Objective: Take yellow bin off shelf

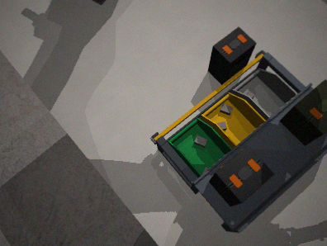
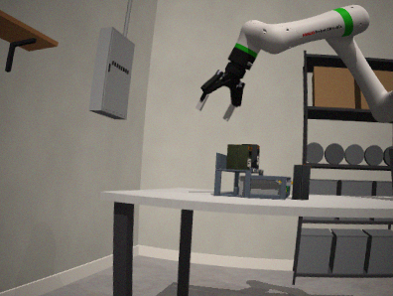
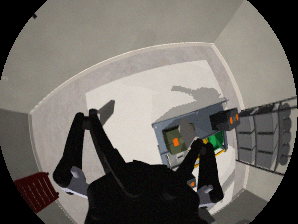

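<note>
The yellow open bin (image 1: 244,117) stands on the low blue-grey shelf (image 1: 272,144) (image 2: 225,181) (image 3: 162,132), between a green bin (image 1: 194,150) and a grey bin (image 1: 268,88). Two small grey parts (image 1: 225,109) lie in the yellow bin. A yellow rail (image 1: 206,101) runs along the bins' front. My gripper (image 2: 214,111) (image 3: 148,115) is open and empty. It hangs high in the air, above and to the left of the shelf in the side view, apart from every bin. The top-down view shows none of it.
Black boxes with orange marks sit on the shelf frame (image 1: 241,177) (image 1: 307,115), and one stands on the table (image 1: 232,54) (image 2: 301,182) beside it. The table top (image 1: 144,82) (image 2: 198,199) stretches left of the shelf. A tall storage rack (image 2: 347,114) stands behind.
</note>
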`<state>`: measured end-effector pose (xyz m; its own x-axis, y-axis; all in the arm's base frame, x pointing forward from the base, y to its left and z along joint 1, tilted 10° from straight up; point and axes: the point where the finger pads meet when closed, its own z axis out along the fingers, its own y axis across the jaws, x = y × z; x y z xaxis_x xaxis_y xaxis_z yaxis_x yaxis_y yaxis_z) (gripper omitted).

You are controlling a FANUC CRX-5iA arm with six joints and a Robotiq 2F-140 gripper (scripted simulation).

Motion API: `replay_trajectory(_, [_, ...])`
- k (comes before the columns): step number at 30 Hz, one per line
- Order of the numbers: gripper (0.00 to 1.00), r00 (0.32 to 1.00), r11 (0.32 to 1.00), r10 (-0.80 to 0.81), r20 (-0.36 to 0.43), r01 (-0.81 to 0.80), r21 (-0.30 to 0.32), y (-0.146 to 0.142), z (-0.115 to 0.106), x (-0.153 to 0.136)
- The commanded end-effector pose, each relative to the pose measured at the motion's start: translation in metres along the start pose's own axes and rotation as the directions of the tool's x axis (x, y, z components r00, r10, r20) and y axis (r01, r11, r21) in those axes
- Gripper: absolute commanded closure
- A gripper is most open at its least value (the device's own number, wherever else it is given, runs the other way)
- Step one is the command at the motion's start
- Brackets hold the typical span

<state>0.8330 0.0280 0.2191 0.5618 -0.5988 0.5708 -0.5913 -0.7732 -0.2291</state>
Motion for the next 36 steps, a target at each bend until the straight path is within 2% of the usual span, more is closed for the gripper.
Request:
replay_trajectory(1, [0.00, 1.000, 1.000, 0.000, 0.000, 0.000, 0.000, 0.005, -0.005, -0.007])
replay_trajectory(5, [0.00, 1.000, 1.000, 0.000, -0.001, 0.000, 0.000, 0.024, -0.023, -0.037])
replay_trajectory(17, [0.00, 1.000, 1.000, 0.000, -0.001, 0.000, 0.000, 0.024, -0.023, -0.037])
replay_trajectory(22, [0.00, 1.000, 1.000, 0.000, -0.001, 0.000, 0.000, 0.048, -0.046, -0.074])
replay_trajectory(34, [0.00, 1.000, 1.000, 0.000, -0.001, 0.000, 0.000, 0.048, -0.046, -0.074])
replay_trajectory(36, [0.00, 1.000, 1.000, 0.000, -0.001, 0.000, 0.000, 0.058, -0.055, -0.089])
